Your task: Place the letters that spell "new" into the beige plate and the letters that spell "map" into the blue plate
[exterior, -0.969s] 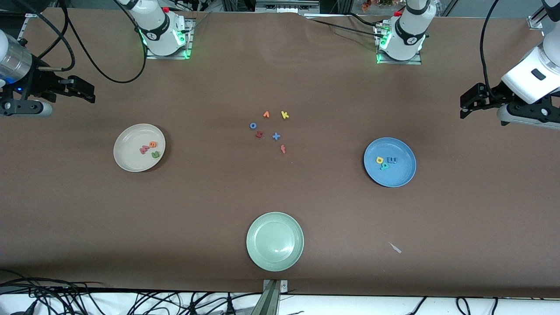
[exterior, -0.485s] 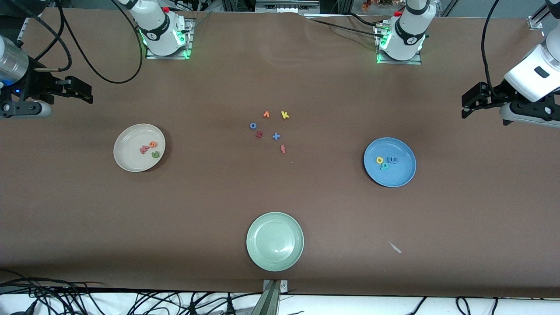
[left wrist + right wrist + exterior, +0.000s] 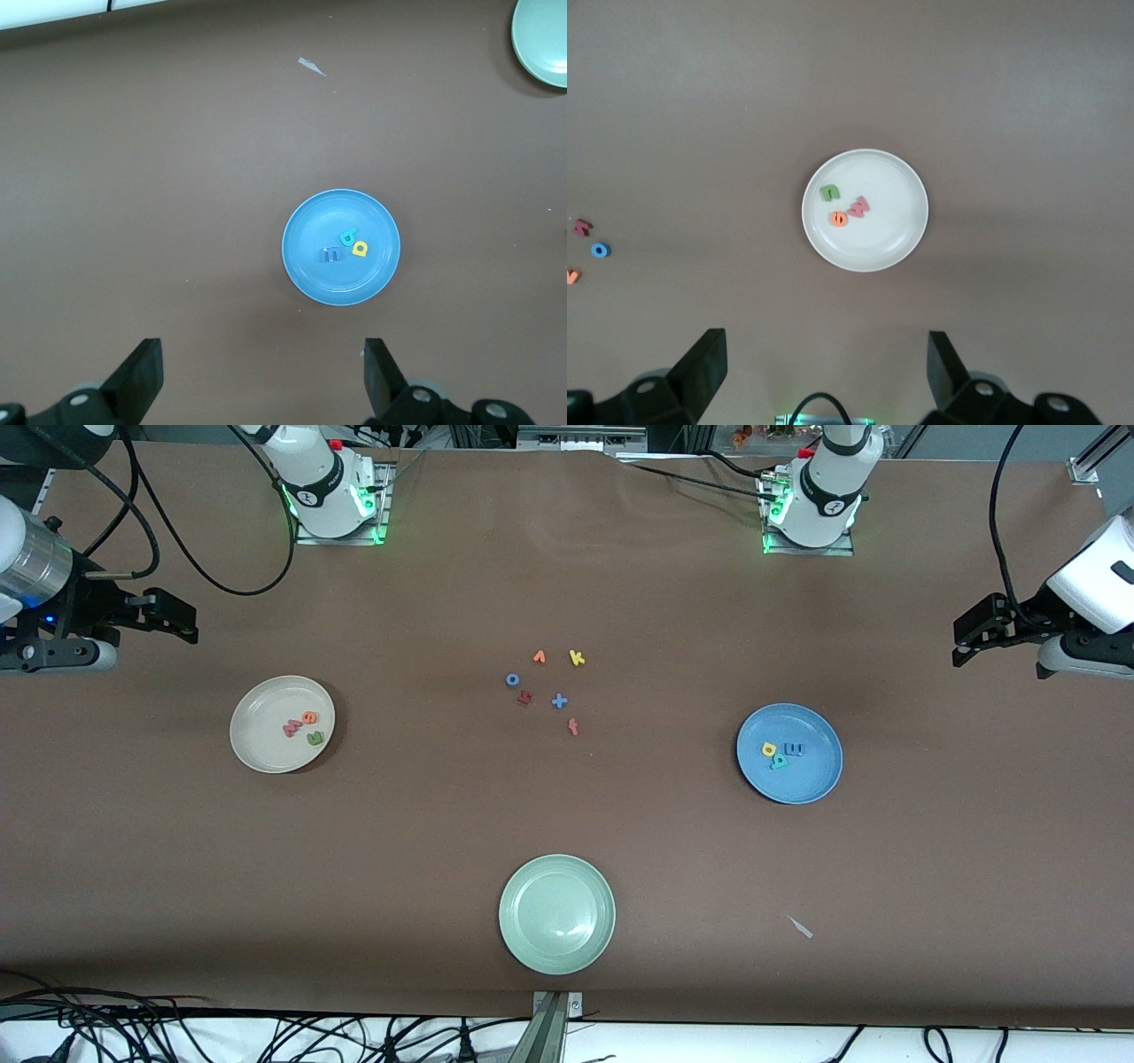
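The left gripper [image 3: 967, 640] is shown drawn farther toward its end of the table; the right gripper [image 3: 182, 615] has been shifted slightly, its jaws parted as before

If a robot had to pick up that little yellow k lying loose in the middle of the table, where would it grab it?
Probably from straight above. The yellow k lies flat on the table, with the orange letter beside it but apart. The jaws would best close across its straight stem, the only long, even edge. Both arms wait at the table's ends.
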